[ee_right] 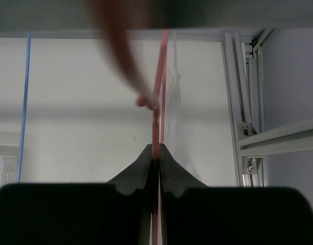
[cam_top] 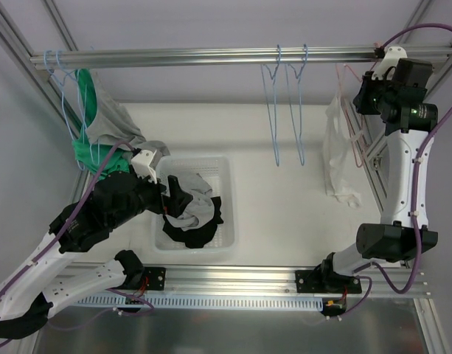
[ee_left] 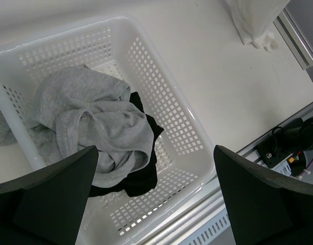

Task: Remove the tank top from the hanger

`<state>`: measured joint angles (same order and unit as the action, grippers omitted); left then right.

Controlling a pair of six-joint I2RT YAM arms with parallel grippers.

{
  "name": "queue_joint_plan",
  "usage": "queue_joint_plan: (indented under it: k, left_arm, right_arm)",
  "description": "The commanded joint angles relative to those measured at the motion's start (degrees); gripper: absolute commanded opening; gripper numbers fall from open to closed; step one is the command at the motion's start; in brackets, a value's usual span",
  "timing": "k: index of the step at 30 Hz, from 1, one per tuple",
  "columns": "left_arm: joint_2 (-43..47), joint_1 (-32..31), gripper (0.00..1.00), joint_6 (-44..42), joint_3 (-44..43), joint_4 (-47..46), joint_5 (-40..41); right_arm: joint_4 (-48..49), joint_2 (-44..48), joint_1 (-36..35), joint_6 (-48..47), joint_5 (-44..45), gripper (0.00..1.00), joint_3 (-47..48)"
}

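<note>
Overhead and wrist views of a two-arm station. The right end effector (ee_right: 155,157) is raised to the aluminium rail (cam_top: 211,57) at the far right of the frame. Its two fingers are pressed together on the thin stem of a pink wire hanger (ee_right: 159,87), which rises straight up from between the fingertips to a small twisted knot. The white sleeveless tank top (cam_top: 338,147) hangs on this hanger, just beside and below the right end effector. In the right wrist view it shows as a pale, translucent strip immediately right of the pink wire. Its lower hem reaches the white counter (cam_top: 284,199) and bunches there.

Two bare light-blue wire hangers (cam_top: 277,110) hang from the same rail, well to the left of the right end effector. One blue wire also crosses the left edge of the right wrist view.

The left end effector (ee_left: 155,149) hovers high with its fingers spread wide and nothing between them. Directly beneath it stands a white perforated plastic basket (ee_left: 161,97). Inside the basket a crumpled grey knit garment (ee_left: 90,117) lies on top of a black garment (ee_left: 143,178), both below the gap between the fingers.

Beyond and to the left of the left end effector, green and grey garments (cam_top: 100,129) hang from a blue hanger at the left end of the rail.
</note>
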<state>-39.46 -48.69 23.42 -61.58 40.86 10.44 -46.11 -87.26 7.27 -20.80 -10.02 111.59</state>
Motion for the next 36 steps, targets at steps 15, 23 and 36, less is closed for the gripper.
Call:
queue_joint_plan:
  k: [15, 23, 36]
  left_arm:
    - [-1.5, 0.1, 0.99, -2.2, -0.1, -2.0, -2.6]
    - [-5.0, 0.1, 0.99, -2.1, -5.5, -11.1, -14.5]
    - [-38.6, -12.0, 0.99, -14.6, -40.8, -23.6, -23.5]
  right_arm:
    - [18.3, 13.7, 0.2, 8.7, -9.8, 0.00, -8.1]
    - [11.9, 22.4, 0.2, 9.7, -8.3, 0.01, -14.7]
    - [-9.8, 55.1, 0.2, 10.5, -5.8, 0.00, -26.1]
